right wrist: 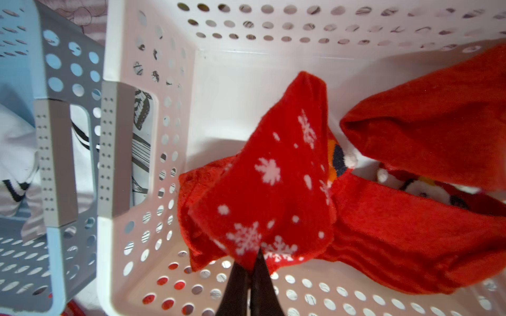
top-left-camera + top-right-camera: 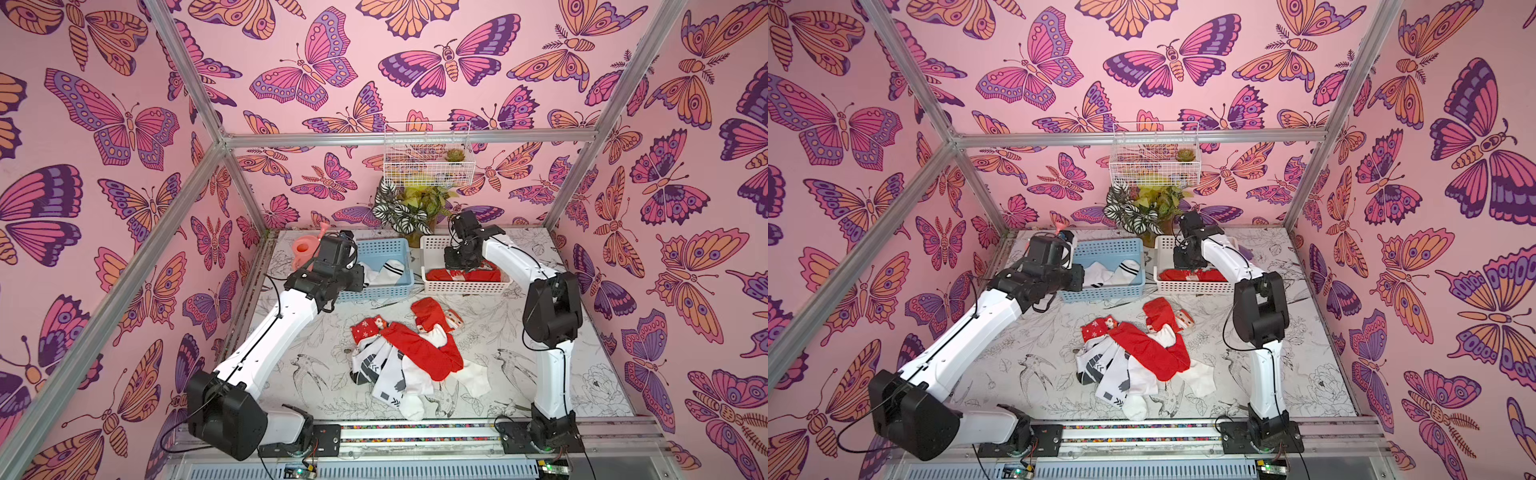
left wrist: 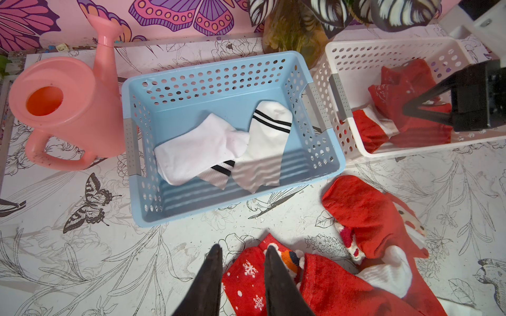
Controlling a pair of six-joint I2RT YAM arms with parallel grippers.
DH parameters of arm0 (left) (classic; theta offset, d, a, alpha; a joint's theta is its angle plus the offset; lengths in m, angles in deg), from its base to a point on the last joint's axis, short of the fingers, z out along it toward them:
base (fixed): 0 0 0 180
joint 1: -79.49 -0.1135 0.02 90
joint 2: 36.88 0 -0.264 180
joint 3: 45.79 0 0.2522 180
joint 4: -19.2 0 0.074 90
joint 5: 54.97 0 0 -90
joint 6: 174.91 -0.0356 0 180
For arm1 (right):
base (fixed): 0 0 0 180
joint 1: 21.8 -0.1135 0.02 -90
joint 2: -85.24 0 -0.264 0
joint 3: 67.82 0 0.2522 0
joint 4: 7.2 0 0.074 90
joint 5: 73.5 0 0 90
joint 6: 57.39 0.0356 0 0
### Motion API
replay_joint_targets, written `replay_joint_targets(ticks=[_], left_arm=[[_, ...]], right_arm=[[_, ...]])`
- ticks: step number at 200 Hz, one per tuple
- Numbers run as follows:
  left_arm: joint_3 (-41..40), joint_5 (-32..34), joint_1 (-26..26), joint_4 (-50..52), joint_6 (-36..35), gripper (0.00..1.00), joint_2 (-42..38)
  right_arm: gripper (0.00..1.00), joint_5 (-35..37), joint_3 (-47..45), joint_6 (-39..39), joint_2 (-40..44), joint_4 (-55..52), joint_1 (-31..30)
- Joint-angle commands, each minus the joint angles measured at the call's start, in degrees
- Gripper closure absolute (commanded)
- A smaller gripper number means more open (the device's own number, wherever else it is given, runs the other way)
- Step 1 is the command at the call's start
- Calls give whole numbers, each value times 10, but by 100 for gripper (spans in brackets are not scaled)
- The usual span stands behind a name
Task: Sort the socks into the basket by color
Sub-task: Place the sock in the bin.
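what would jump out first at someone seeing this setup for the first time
The pink butterfly wallpaper on every wall hits first. Next comes the tangled heap of red and white socks in the middle of the table, in front of a blue basket holding white socks and a white basket holding red socks. At the white basket, the right gripper is shut on a red snowflake sock.

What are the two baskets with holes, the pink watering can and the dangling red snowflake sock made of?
Light blue perforated basket and white perforated basket: moulded plastic by the look, smooth, slight sheen, even round holes. Pink watering can: probably plastic too, smooth, softly glossy. Red sock with white snowflakes: soft knit fabric, matte, fuzzy edges, draping in folds.
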Motion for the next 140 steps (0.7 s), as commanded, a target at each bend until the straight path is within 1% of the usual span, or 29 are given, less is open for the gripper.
replay_joint_targets(ticks=[1,16,36,95,140], left_arm=[[-9,-6,3,4,-6,70,-8],[-9,-6,3,4,-6,70,-8],[-9,-6,3,4,-5,70,-8],[-9,-6,3,4,-5,70,-8],[-9,-6,3,4,-5,70,-9]], right_arm=[[93,-24,28,3,-19,-5,-11],[92,-27,33,3,-24,-6,-15],[88,-28,34,3,-26,-5,-17],[71,-29,30,1,-16,-5,-21],[69,-32,14,0,5,-3,-22]])
